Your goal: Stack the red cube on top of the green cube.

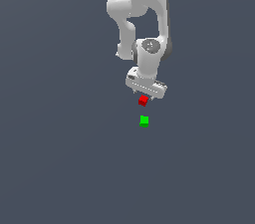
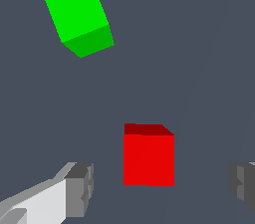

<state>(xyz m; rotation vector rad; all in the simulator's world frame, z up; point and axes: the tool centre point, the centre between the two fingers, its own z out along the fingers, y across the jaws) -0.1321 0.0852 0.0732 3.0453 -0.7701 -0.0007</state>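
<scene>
White 2-finger robot gripper (image 2: 159,188) spread wide, holding nothing; small bright red plain cube (image 2: 149,158) sits between the grey fingertips (image 2: 79,188) with gaps on both sides. Likely rigid, light, smooth faces; pinch 2 opposite flat sides near mid-height. Farther off, equal-sized bright green plain cube (image 2: 77,16) rests apart on the dark grey floor (image 2: 199,44), nothing on top.

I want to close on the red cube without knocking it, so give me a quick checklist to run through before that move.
1. Fingers open wider than the red cube: ok.
2. Red cube lies between the fingers, touching neither: ok.
3. Gripper low enough to grasp: cannot tell.
4. Green cube apart from the red cube, outside the fingers' path: ok.
5. Green cube's top bare for stacking: ok.
</scene>
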